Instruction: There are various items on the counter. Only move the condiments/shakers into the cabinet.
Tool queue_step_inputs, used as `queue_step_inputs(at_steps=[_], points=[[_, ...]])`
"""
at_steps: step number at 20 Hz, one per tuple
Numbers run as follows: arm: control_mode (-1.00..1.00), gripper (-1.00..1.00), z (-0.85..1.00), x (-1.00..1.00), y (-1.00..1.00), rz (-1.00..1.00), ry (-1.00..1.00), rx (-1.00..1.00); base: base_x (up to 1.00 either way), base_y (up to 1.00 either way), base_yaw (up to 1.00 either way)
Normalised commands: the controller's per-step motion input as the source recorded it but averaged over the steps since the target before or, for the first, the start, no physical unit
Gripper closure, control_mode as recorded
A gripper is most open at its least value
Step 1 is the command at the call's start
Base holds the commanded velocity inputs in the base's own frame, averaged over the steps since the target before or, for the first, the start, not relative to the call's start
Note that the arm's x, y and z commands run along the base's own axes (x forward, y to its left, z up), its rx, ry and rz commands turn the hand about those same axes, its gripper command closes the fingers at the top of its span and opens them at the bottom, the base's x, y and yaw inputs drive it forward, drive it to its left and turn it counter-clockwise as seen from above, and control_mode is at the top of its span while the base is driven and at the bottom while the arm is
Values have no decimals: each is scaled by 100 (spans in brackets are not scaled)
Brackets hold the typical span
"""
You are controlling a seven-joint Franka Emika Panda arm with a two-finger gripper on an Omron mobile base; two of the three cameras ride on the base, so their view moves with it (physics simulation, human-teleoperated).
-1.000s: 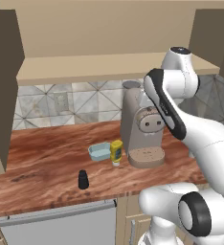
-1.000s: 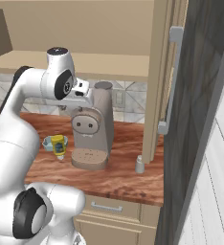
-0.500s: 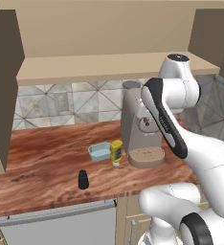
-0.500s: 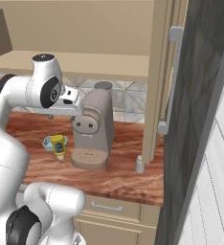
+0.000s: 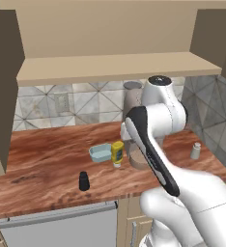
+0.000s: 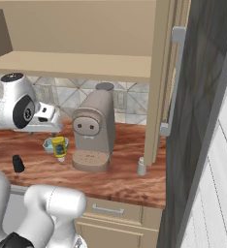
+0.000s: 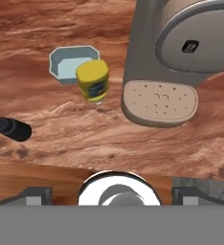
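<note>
From the left base view we see the short black shaker (image 5: pixel 84 181) near the front edge of the reddish-brown wood-grain counter (image 5: pixel 42 164), the small grey-white shaker (image 5: pixel 196 151) toward its right end. From the right, the yellow squeeze bottle (image 6: pixel 60 148) stands touching the shallow light-blue dish (image 6: pixel 49 144), beside the beige coffee machine (image 6: pixel 95 131). In the hand view our gripper (image 7: pixel 112 191) hangs empty, fingers wide apart — short of the bottle.

a rendered home kitchen: a wood-grain worktop (image 5: pixel 47 164) against a tiled wall (image 5: pixel 86 103), a tan wall cabinet (image 5: pixel 115 67) above, drawers (image 6: pixel 110 213) below, and a coffee machine (image 6: pixel 93 131) standing on it.
</note>
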Motion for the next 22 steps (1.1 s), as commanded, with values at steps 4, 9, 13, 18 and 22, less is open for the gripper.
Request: queue_step_inputs(at_steps=[4, 9, 13, 18, 22], points=[[-100, -100, -29, -3, 54, -3, 0, 0, 0, 0, 0], [-100, -100, -8, 8, 23, -6, 0, -1, 0, 0, 0], [-100, -100, -1, 26, 0, -4, 0, -1, 0, 0, 0], [-100, -100, -15, 9, 7, -4, 0, 0, 0, 0, 0], [-100, -100, -28, -14, 32, 0, 0, 0, 0, 0, 0]])
